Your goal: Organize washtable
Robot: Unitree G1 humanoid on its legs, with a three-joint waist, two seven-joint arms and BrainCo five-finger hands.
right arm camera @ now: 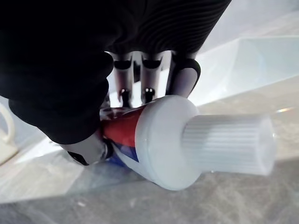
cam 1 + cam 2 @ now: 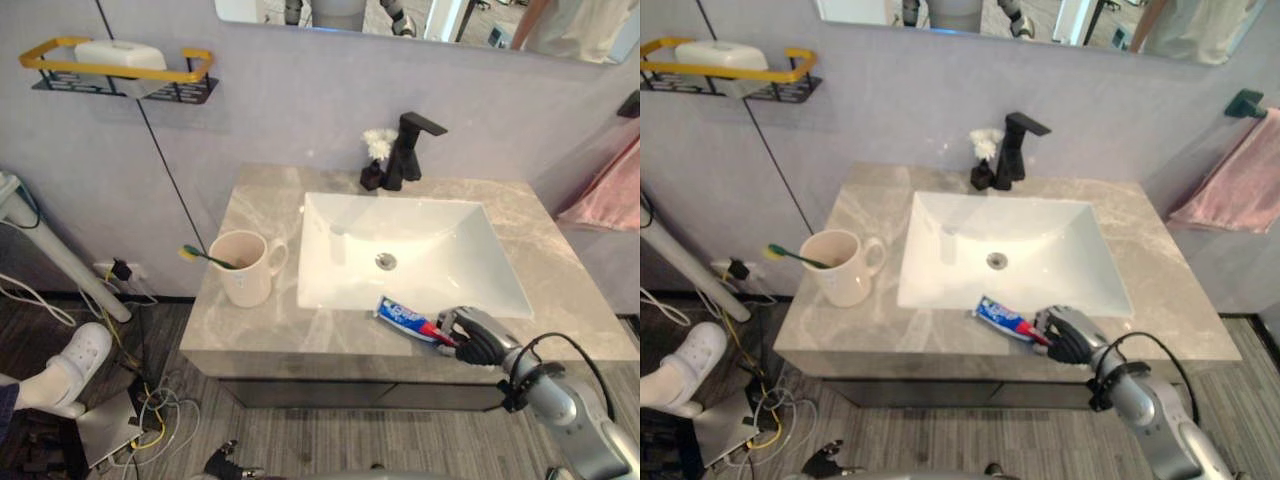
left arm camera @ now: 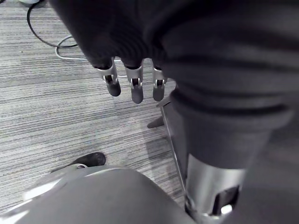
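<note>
The left hand [image 3: 135, 84] is seen over the floor, fingers relaxed, nothing held. On the counter [image 2: 250, 200], a mug [image 2: 243, 268] with a toothbrush [image 2: 205, 256] in it is set left of the sink [image 2: 440, 225]. The toothpaste [image 2: 405, 318] is found at the sink's front edge, its cap end clasped by the curled fingers of the right hand [image 2: 477, 335]. A towel [image 2: 610, 190] is hung at far right.

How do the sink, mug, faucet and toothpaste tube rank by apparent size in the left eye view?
1. Sink.
2. Mug and faucet: about alike; the faucet stands farther back, so unranked.
3. Toothpaste tube, partly covered by the right hand.
</note>
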